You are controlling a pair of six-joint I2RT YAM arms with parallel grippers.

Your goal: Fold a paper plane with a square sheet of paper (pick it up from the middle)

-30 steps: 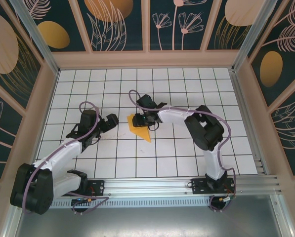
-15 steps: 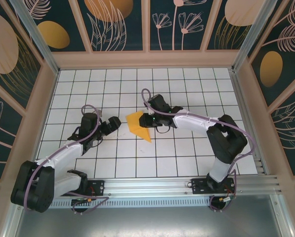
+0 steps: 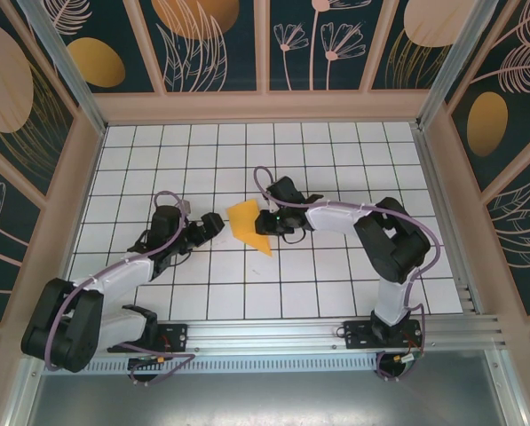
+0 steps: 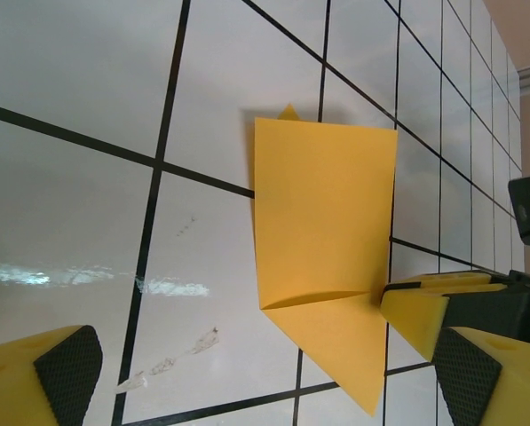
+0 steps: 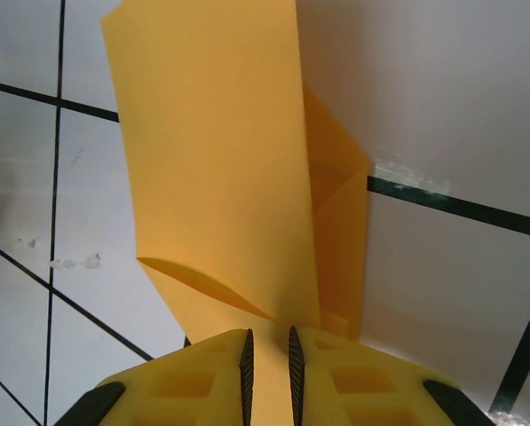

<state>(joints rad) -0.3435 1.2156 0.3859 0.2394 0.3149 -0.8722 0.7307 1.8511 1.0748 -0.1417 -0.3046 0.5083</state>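
The orange-yellow sheet of paper [image 3: 249, 227] [image 4: 325, 240] [image 5: 220, 169] lies partly folded near the middle of the white gridded worktop [image 3: 336, 160], with one flap creased over and a pointed corner towards the arms' bases. The right pincer [image 3: 266, 222] [image 5: 269, 342] is partly closed at the paper's right edge, with a gap between its yellow fingers [image 5: 202, 373]. The left pincer [image 3: 209, 224] [image 4: 265, 382] sits just left of the paper, released, with its jaws spread wide and apart from the sheet.
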